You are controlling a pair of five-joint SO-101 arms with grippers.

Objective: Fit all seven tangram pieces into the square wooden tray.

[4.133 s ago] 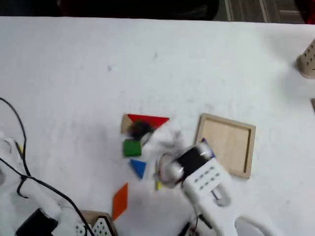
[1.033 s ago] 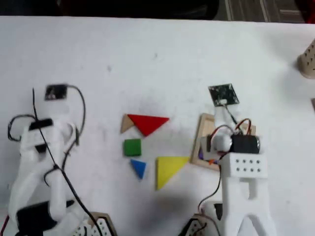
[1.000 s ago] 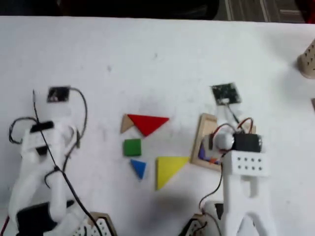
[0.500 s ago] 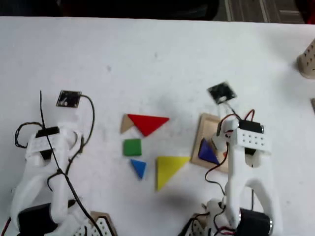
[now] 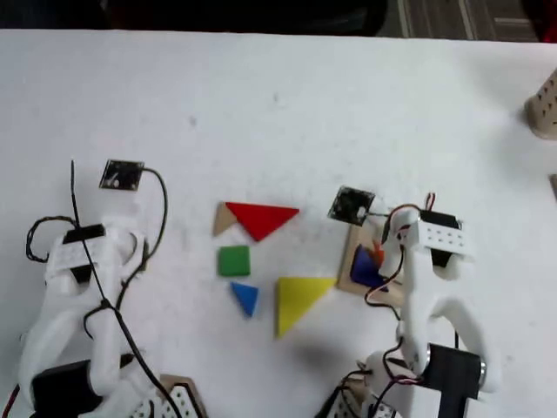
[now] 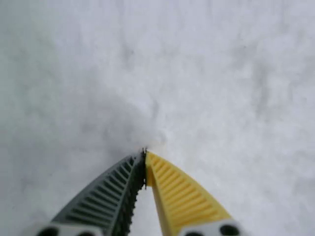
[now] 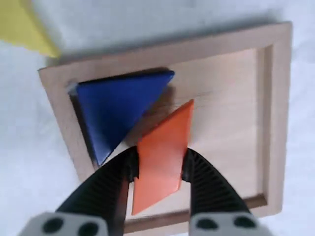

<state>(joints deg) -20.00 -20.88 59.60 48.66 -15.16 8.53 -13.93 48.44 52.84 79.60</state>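
high view is showing the white, slightly fuzzy table (image 5: 278,113) with the white plastic left arm (image 5: 78,270) standing at its left side, black cables looping over it. left wrist view is showing the left gripper (image 6: 144,155) with its ribbed grey and yellow fingers pressed together at the tips, pointing at bare table and holding nothing.

in the middle of the table, five flat pieces are lying loose: a small tan wooden triangle (image 5: 224,219) touching a large red triangle (image 5: 261,217), a green square (image 5: 233,260) just below them, a small blue triangle (image 5: 245,297) nearer the arms, and a large yellow triangle (image 5: 297,299) just beside the tray.

to the right, the square wooden tray (image 7: 162,51), pale with a raised rim, is holding a large dark blue triangle (image 7: 115,108) tucked into one corner. the right gripper (image 7: 160,162) is hanging over the tray, its black fingers pinching an orange parallelogram (image 7: 165,132) by its long edges; one tip of that piece is sitting close to the blue triangle's point. whether it is touching the tray floor, i cannot tell. at the far right edge, a tan object with dark holes (image 5: 544,109) is standing well apart.
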